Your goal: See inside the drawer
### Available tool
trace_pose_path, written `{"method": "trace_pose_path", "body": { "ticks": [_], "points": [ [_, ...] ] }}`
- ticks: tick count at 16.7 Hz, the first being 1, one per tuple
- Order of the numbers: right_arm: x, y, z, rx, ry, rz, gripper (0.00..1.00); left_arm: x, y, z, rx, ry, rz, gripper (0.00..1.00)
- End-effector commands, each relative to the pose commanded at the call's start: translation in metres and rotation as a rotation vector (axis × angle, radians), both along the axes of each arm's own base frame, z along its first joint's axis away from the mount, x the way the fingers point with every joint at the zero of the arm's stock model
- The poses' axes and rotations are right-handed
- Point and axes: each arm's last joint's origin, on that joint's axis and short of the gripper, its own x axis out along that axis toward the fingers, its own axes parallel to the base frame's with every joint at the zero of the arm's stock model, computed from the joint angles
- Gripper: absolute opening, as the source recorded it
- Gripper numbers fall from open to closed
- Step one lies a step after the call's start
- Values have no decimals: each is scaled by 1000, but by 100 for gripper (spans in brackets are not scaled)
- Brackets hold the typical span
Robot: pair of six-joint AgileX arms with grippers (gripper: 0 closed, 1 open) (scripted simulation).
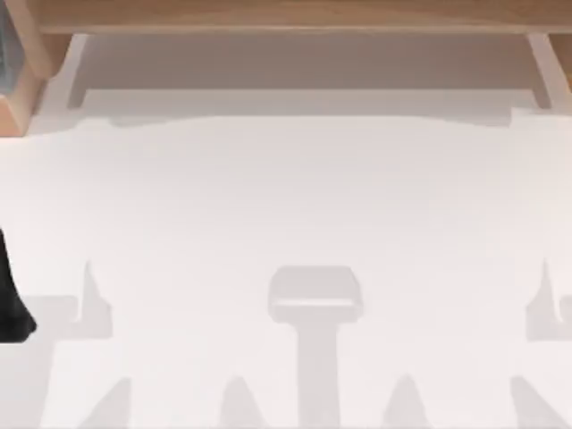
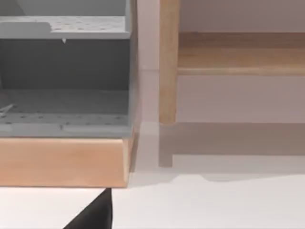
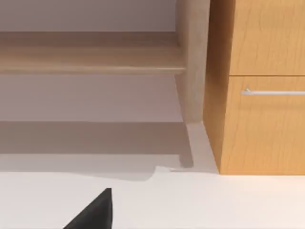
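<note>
A wooden cabinet (image 3: 257,86) stands at the table's right back corner. Its lower drawer (image 3: 267,129) is shut flush, with a thin metal handle (image 3: 274,92) across its top. A black part of my right gripper (image 3: 93,214) shows low over the white table, well short of that cabinet. At the table's left back corner a wooden unit (image 1: 18,80) stands open, with grey inner shelves (image 2: 64,102) above a wooden front panel (image 2: 62,162). A black part of my left gripper (image 2: 93,214) sits just in front of that panel. My left arm (image 1: 11,299) is at the table's left edge.
A long wooden shelf (image 1: 286,16) on posts (image 2: 167,62) spans the back of the white table (image 1: 286,206) between the two units. Grey shadows of the arms lie along the table's front.
</note>
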Motion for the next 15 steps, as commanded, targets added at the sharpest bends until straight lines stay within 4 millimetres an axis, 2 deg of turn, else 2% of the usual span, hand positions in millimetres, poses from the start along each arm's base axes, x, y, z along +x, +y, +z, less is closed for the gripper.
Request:
{"method": "trace_pose_path", "body": {
  "ticks": [3, 8, 11, 15],
  "points": [
    [0, -1, 3, 0, -8, 1, 100, 0, 0, 0, 0, 0, 0, 100],
    [11, -12, 34, -9, -56, 5, 100, 0, 0, 0, 0, 0, 0, 100],
    [31, -29, 51, -11, -40, 0, 100, 0, 0, 0, 0, 0, 0, 100],
    [65, -67, 62, 0, -4, -3, 100, 0, 0, 0, 0, 0, 0, 100]
  ]
}}
